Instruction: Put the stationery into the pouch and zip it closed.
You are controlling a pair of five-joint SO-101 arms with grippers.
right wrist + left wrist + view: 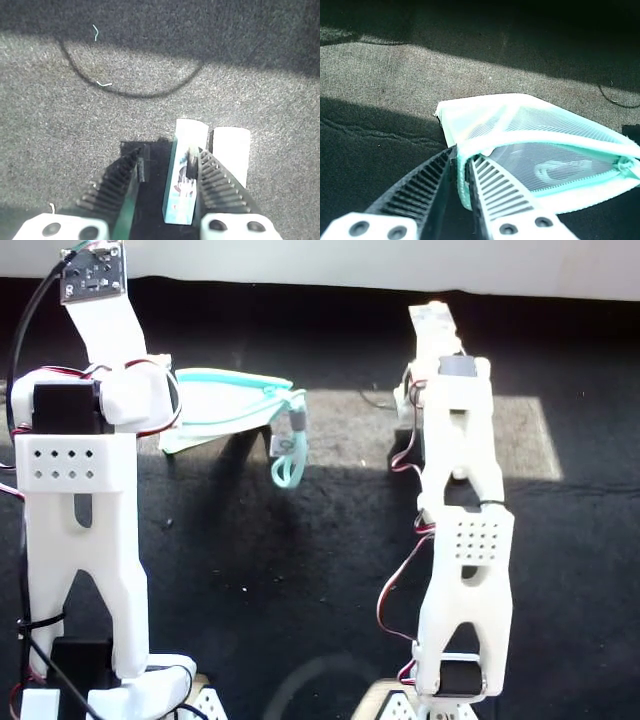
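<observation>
High view: the mint pouch (pixel 225 405) is upper left of centre over the dark mat (pixel 300 570), its loop (pixel 287 465) dangling below it.

Left wrist view: the left gripper (pixel 461 167) has its fingers pressed together on the pouch's edge.

Right wrist view: the right gripper (pixel 167 167) is spread, with an eraser (pixel 184 170) upright between the fingers against one of them. A white block (pixel 230 147) stands just beside it.

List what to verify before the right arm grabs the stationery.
1. Left gripper shut on the pouch rim: ok.
2. Pouch mouth open enough to take an item: cannot tell.
3. Right gripper open: ok.
4. Printed block standing between its jaws: ok.
5. White block outside the jaws, beside the printed block: ok.
</observation>
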